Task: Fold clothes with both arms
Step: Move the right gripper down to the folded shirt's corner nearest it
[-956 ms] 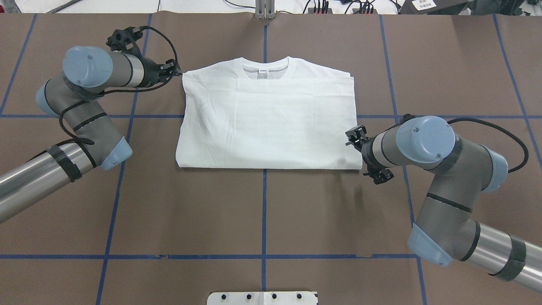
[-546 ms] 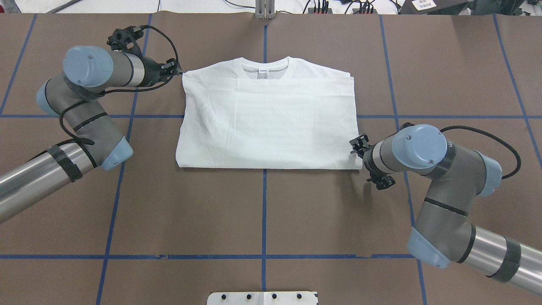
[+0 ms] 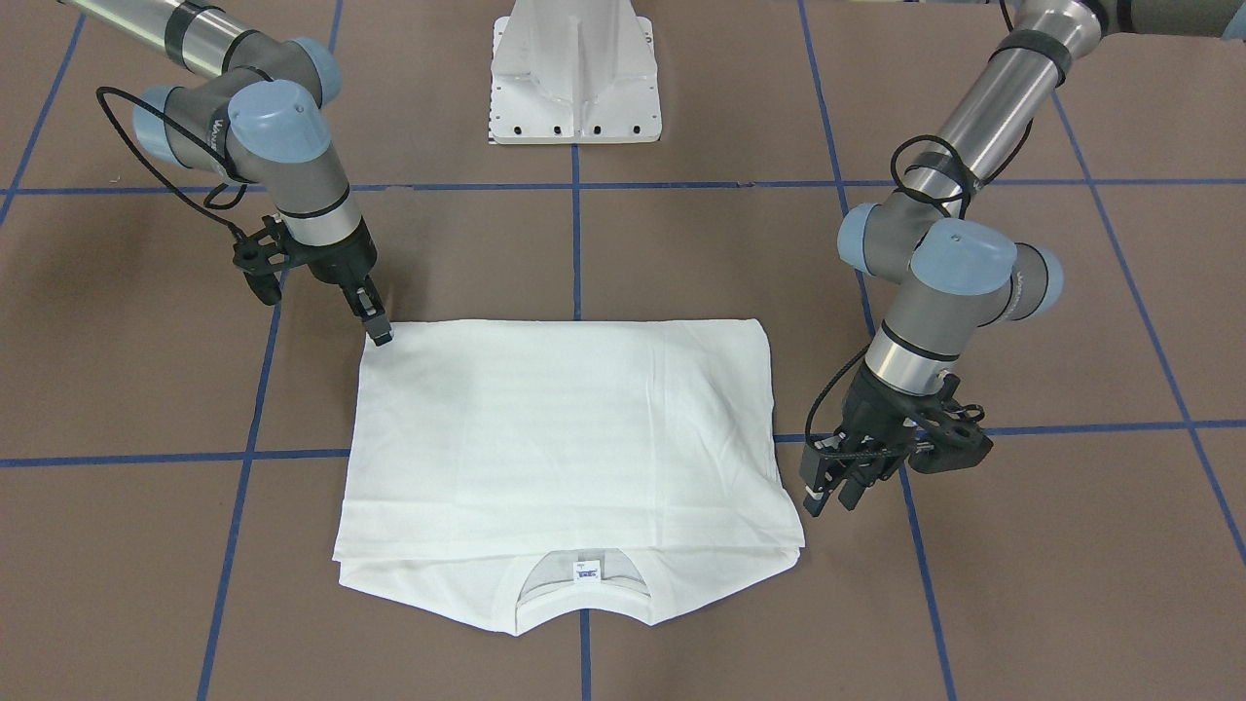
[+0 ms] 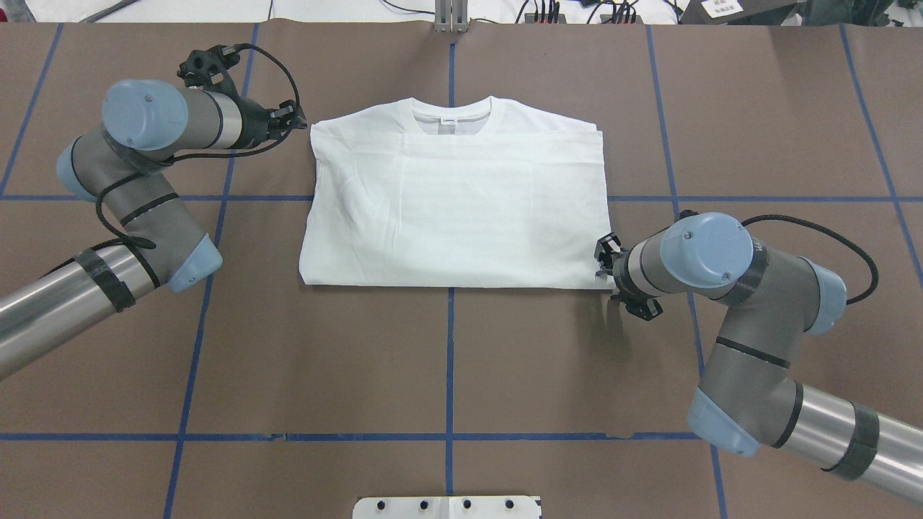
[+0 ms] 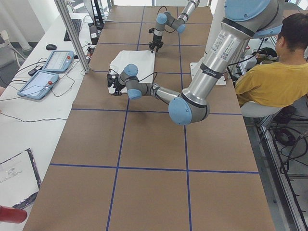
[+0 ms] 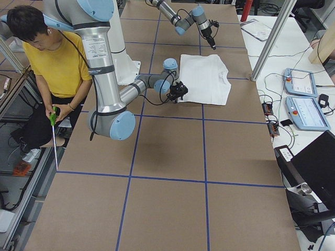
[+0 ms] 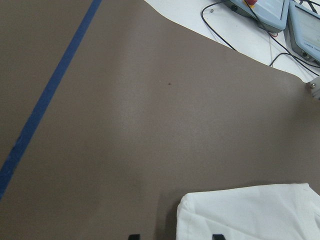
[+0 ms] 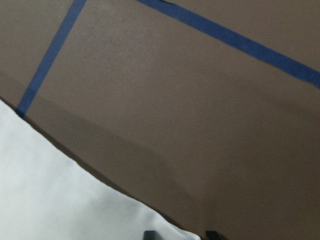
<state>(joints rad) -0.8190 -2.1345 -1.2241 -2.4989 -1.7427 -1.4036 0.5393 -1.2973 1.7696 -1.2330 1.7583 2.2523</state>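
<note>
— Where do we stand with the shirt [image 4: 454,209]?

— We see it flat on the tabletop [image 4: 447,360], already a tidy rectangle with the sleeves tucked in and the collar [image 4: 452,115] on the edge far from the robot. We judge we are between folds, setting up the grasp for the next one.

— And the hands?

— The left hand [image 3: 827,501] sits at the collar-side corner on its own side. Its wrist view shows the jaws apart with the corner between them, nothing pinched yet. The right hand [image 3: 378,329] is low at the opposite corner, on the edge near the robot, jaws likewise parted around the cloth tip.

— So what does the next move call for?

— We think the left must drop to the tabletop, and both must clench on every layer at their corners, then lift together, so the stack does not slide apart.

— Any containers?

— We see none; nothing here holds anything.
</note>
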